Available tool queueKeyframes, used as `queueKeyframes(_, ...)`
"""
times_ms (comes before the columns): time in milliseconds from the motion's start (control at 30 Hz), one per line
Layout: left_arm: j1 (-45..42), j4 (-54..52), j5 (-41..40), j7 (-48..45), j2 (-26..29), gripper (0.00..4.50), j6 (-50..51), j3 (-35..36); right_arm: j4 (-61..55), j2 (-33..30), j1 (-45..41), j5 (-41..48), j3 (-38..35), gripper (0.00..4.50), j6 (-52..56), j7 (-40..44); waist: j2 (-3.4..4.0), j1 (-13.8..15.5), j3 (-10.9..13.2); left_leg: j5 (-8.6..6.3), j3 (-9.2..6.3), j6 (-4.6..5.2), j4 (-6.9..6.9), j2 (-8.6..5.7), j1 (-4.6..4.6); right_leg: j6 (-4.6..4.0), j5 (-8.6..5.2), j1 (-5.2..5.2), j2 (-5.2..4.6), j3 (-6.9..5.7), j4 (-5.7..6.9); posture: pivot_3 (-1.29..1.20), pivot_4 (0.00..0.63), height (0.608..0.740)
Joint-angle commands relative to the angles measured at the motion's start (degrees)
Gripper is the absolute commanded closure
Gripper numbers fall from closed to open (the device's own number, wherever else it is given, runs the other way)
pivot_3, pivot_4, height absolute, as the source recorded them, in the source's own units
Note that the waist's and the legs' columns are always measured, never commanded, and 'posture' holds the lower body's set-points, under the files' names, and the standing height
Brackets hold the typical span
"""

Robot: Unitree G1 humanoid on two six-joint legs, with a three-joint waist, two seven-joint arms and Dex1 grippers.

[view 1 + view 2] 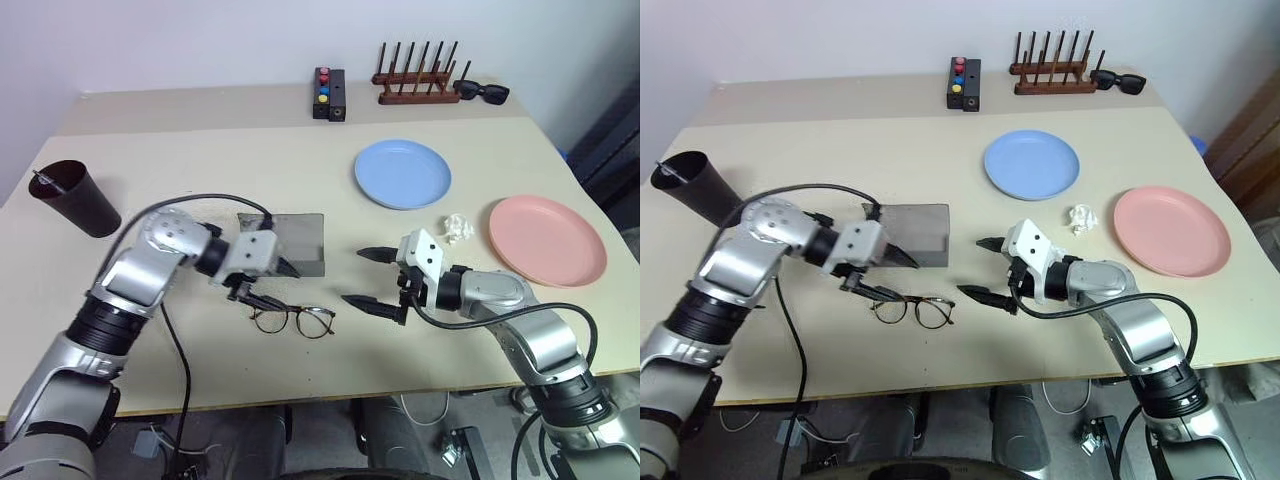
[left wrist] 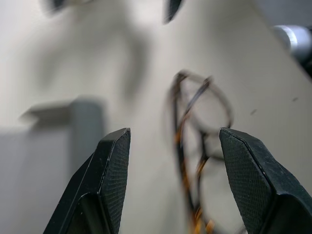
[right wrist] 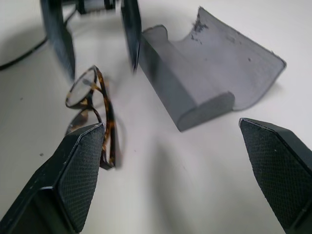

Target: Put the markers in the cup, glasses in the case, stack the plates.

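Glasses (image 1: 293,320) lie on the surface just near of the open case (image 1: 288,243), light and probably fragile: pinch a rim; left pincer (image 1: 262,285) and right pincer (image 1: 372,279) both released, empty.

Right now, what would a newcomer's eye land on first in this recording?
The two grippers, left gripper and right gripper, both open, flanking the glasses lying on the table's near side. Just behind the glasses sits the open grey case, empty.

The glasses (image 1: 293,320) lie on the table (image 1: 200,140) just before the open case (image 1: 292,243).
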Motion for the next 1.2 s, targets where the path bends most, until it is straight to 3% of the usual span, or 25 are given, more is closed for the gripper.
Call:
queueKeyframes(33, -1.2, 0.5, 1.8, -0.8, -0.3, 1.58, -2.0, -1.8, -3.5, -0.4, 1.3, 0.5, -1.9, 0.00, 0.4, -1.0, 0.00, 0.0, 0.0, 0.00, 0.00, 0.00, 0.00, 0.00, 0.00, 0.00, 0.00, 0.00, 0.00, 0.00, 0.00, 0.00, 0.150, 0.739)
queueKeyframes(533, -1.6, 5.2, 5.4, -2.4, -0.5, 1.58, -7.1, -4.7, -5.4, 0.1, 2.8, 0.6, -2.0, 0.00, 1.4, -3.3, 0.00, -0.1, 0.0, -0.02, 0.00, 0.03, 0.04, 0.00, 0.00, -0.01, 0.00, 0.00, 0.00, 0.00, 0.02, 0.00, 0.150, 0.739)
queueKeyframes(633, -1.6, 5.5, 5.3, -2.3, -0.6, 2.41, -6.9, -4.4, -5.1, 0.3, 2.4, 0.4, -1.8, 0.00, 1.2, -3.2, 0.00, -0.1, 0.0, -0.02, 0.00, 0.04, 0.05, 0.00, 0.00, 0.00, 0.00, 0.00, 0.00, 0.00, 0.02, 0.00, 0.150, 0.739)
queueKeyframes(767, -1.1, 4.9, 4.9, -2.2, -0.3, 4.32, -6.4, -3.9, -4.5, 0.4, 2.0, 0.2, -1.5, 0.00, 0.8, -3.0, 0.12, -0.1, -0.1, -0.03, 0.00, 0.04, 0.06, 0.00, 0.04, 0.00, 0.00, 0.07, 0.00, 0.00, 0.01, 0.00, 0.150, 0.739)
queueKeyframes(800, -0.9, 4.7, 4.8, -2.2, -0.1, 4.49, -6.4, -3.8, -4.4, 0.4, 1.9, 0.2, -1.5, 0.00, 0.8, -2.9, 0.19, 0.1, -0.1, -0.03, 0.00, 0.05, 0.08, 0.00, 0.09, -0.01, -0.01, 0.15, -0.01, 0.00, 0.00, 0.00, 0.150, 0.739)
queueKeyframes(1200, 1.1, -0.1, -1.2, -3.9, 4.3, 4.49, -4.1, 1.8, -2.8, -1.0, 1.5, -0.3, -3.4, 0.00, -0.3, -1.6, 0.20, 1.0, -0.1, -0.13, 0.00, 0.23, 0.44, 0.02, 0.07, -0.05, -0.21, 0.28, 0.01, -0.01, 0.02, 0.00, 0.150, 0.739)
